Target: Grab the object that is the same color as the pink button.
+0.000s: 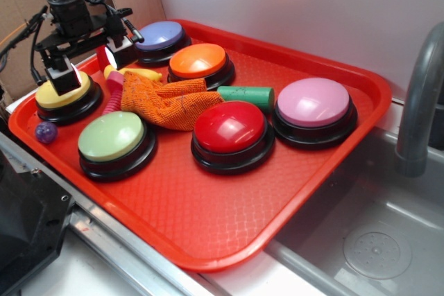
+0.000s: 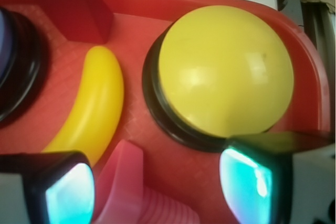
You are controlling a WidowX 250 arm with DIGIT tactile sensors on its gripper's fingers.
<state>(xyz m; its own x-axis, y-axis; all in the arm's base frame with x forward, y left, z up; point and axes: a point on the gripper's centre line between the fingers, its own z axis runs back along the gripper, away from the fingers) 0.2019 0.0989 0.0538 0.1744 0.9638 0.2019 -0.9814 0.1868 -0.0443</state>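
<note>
Inside red tray [image 1: 208, 233]: pink toy [image 1: 113, 95].

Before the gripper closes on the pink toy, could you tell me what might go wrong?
The open gripper hangs over a tight spot. The pink screw-like toy lies against the orange knit cloth, so a finger might snag it. The toy banana and yellow button crowd both sides and could get nudged or pinched instead.

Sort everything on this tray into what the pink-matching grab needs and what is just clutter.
Needed: the bright pink ribbed plastic toy; the pale pink domed push button; the open gripper.

Clutter: yellow domed button; yellow plastic banana; orange knit cloth; green plastic cylinder; small purple ball; red, orange, purple and green domed buttons.
</note>
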